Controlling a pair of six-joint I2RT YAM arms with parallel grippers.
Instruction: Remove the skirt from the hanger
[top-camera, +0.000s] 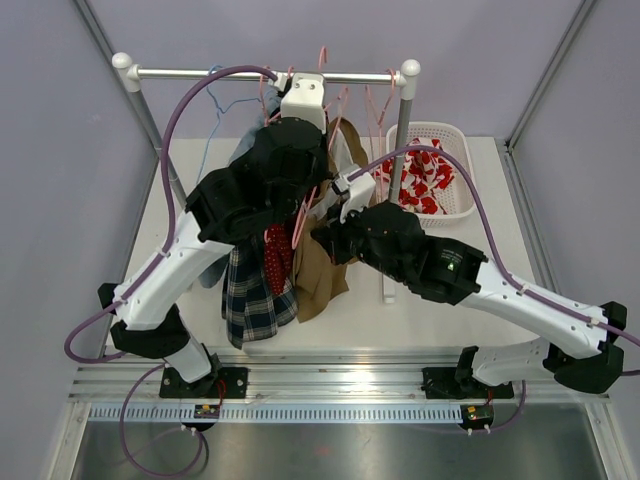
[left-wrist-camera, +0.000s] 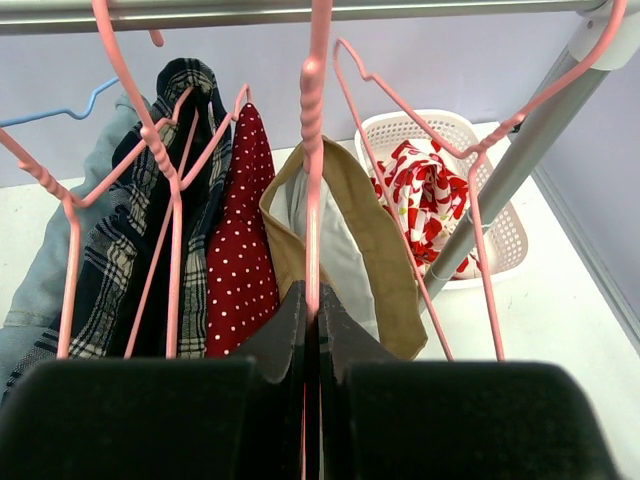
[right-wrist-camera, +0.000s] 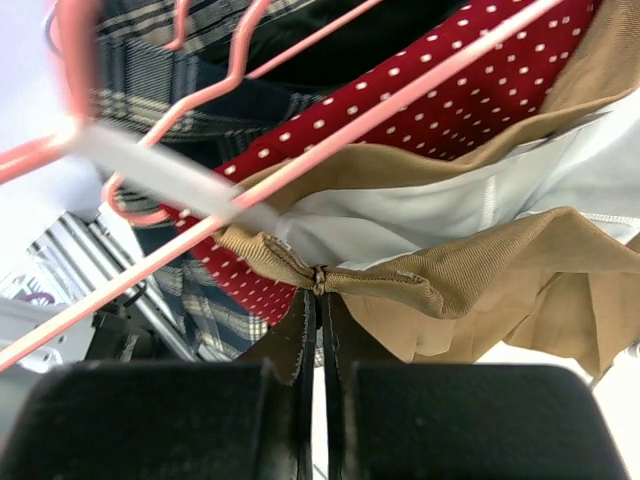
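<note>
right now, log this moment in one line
left fingers: shut on pink hanger | right fingers: shut on tan skirt at waistband | skirt on hanger

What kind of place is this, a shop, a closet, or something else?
Probably a robot lab's test booth, not a shop: plain panel walls box in a white table, the left arm and right arm are bolted to a metal rail, and the small clothes rack seems a prop.

Fr above, skirt partly hidden; hanger blurred close-up.
</note>
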